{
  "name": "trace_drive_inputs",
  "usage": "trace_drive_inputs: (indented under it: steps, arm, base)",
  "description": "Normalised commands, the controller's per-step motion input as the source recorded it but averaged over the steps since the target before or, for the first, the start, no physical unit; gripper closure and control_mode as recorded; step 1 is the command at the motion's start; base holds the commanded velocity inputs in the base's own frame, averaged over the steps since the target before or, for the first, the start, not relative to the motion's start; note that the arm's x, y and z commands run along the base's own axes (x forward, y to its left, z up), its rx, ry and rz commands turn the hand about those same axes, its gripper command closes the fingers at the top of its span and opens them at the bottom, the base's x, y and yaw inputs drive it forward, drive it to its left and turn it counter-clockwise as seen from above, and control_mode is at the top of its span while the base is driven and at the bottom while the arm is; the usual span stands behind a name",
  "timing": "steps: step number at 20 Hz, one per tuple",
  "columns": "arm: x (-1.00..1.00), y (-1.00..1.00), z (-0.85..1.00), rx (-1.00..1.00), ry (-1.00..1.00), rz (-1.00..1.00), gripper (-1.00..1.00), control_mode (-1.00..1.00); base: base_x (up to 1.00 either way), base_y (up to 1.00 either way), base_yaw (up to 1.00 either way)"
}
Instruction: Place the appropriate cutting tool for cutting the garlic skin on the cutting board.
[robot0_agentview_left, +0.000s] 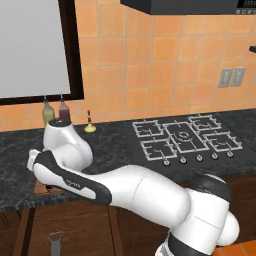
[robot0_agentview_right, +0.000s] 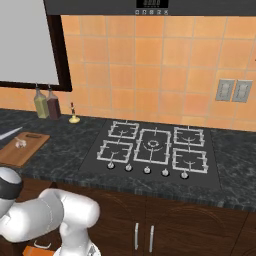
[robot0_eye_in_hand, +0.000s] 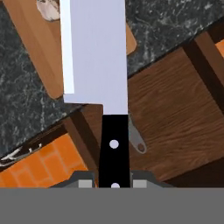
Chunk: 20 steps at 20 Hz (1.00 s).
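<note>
One knife (robot0_eye_in_hand: 96, 57) clamped in hand (robot0_eye_in_hand: 113, 183), over cutting board (robot0_eye_in_hand: 39, 52).

Your white arm (robot0_agentview_left: 125, 187) reaches from the lower right of the left base view, low and leftward, elbow bent. In the hand view, your gripper (robot0_eye_in_hand: 113, 183) is clamped on the knife's (robot0_eye_in_hand: 97, 57) black handle (robot0_eye_in_hand: 113, 148).

1. The cutting board (robot0_agentview_right: 22, 148) lies on the table (robot0_agentview_right: 70, 152), left of the stove (robot0_agentview_right: 150, 150).
2. The garlic (robot0_agentview_right: 20, 143) sits on the board.
3. The knife (robot0_eye_in_hand: 97, 61) is held above the board's near end, in the gripper (robot0_eye_in_hand: 113, 183).
4. Two bottles (robot0_agentview_right: 46, 102) stand behind the board, by the wall.
</note>
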Motion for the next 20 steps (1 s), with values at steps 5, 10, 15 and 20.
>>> trace_drive_inputs:
  steps: [5, 10, 15, 20]
  arm:
    - [0.72, 0.08, -0.41, -0.07, 0.00, -0.15, 1.00, -1.00]
    - [0.46, 0.12, -0.40, -0.06, 0.00, -0.11, 1.00, -1.00]
    - [0.37, 0.08, -0.38, -0.03, 0.00, -0.08, 1.00, -1.00]
    - [0.32, 0.01, -0.35, -0.01, 0.00, -0.06, 1.00, -1.00]
  base:
    - [0.00, 0.00, 0.00]
    - [0.00, 0.00, 0.00]
    - [0.00, 0.00, 0.00]
    - [0.00, 0.00, 0.00]
